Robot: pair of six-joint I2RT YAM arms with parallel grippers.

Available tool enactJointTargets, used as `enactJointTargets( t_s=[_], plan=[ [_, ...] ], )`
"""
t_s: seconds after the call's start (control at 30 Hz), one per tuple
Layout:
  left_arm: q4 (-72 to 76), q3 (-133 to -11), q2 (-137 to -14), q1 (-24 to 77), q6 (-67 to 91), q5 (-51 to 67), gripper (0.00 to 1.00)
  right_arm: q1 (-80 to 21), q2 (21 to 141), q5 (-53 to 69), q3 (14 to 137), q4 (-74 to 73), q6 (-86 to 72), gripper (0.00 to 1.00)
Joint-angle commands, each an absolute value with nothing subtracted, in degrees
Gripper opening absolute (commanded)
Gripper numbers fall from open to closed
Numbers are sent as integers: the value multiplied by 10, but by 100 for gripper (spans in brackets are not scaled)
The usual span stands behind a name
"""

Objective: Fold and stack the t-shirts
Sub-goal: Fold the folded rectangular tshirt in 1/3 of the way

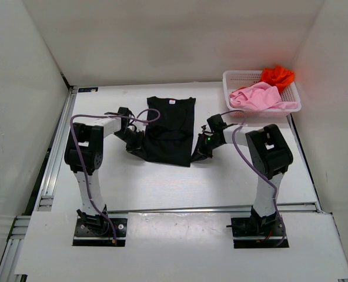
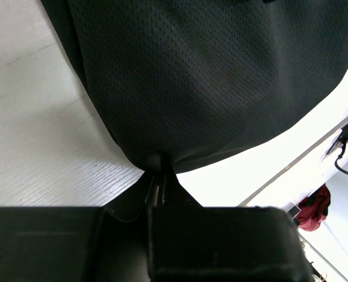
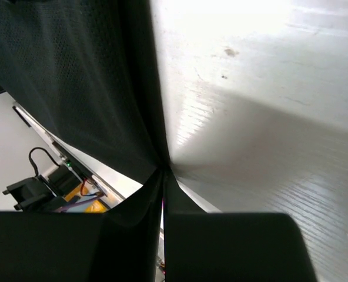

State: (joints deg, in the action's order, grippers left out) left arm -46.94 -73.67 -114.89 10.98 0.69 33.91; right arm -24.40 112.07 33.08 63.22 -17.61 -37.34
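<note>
Two hands grip the black t-shirt [image 1: 169, 126] at its near hem: the next fold looks to be starting.
The shirt lies folded lengthwise mid-tabletop [image 1: 162, 182], collar toward the far wall. The left hand [image 1: 135, 142] is clamped on the near-left corner and the right hand [image 1: 199, 151] on the near-right, with cloth bunched between the fingers in both wrist views. The next move probably calls for lifting both corners together and carrying the hem level toward the collar. The pink t-shirt [image 1: 256, 97] and the orange-red t-shirt [image 1: 277, 75] wait in the white basket [image 1: 236, 75], far right. Bare tabletop lies near and to the left, while the basket and walls crowd the far right.
</note>
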Motion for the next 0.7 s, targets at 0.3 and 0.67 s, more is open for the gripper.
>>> enactJointTargets(
  t_s=[0.3, 0.67],
  plan=[
    [-460, -723, -1100, 107, 0, 330, 11, -251, 1087, 329, 552, -141, -361, 51],
    [-460, -707, -1094, 107, 0, 330, 11, -279, 1108, 236, 570, -113, -450, 48]
  ],
)
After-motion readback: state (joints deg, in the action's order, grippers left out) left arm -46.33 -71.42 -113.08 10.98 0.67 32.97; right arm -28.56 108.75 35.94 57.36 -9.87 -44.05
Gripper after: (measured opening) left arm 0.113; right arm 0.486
